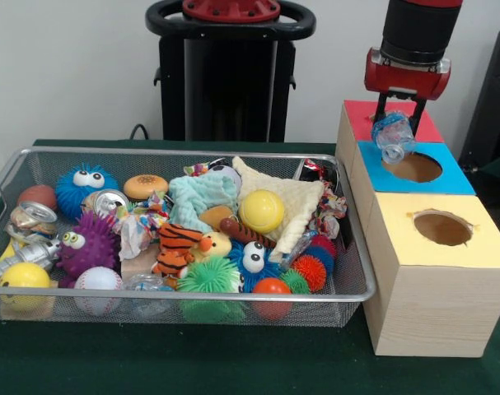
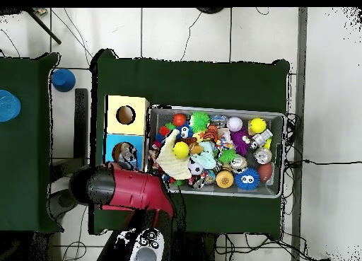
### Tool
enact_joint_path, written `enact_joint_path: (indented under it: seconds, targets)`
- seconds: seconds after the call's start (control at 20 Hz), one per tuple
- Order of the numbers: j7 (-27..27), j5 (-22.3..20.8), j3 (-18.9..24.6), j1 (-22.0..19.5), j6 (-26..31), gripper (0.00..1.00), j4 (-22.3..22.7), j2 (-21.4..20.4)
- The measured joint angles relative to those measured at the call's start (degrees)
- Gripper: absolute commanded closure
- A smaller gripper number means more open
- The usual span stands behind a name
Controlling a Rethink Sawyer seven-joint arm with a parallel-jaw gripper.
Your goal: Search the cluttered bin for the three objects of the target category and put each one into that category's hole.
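Crushed clear plastic bottle (image 1: 393, 135) hangs pinched in the hand (image 1: 395, 123), right over the blue box's hole (image 1: 412, 167). Looks light, thin-walled, slick and springy, so I'd grip across the crumpled body. Crushed cans (image 1: 31, 217) sit in the wire bin (image 1: 192, 294).

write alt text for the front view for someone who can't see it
The robot's hand holds a crumpled clear plastic bottle just above the hole in the blue box, which sits between a red box and a yellow box. Beside them, a wire mesh bin overflows with balls, plush toys and crushed cans.
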Motion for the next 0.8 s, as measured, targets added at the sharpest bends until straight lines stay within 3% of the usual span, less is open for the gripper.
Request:
enact_joint_path:
  seconds: [0.8]
  targets:
    - [0.04, 1.10, -3.35, 2.93, 3.49, 1.00, -3.43, 2.54]
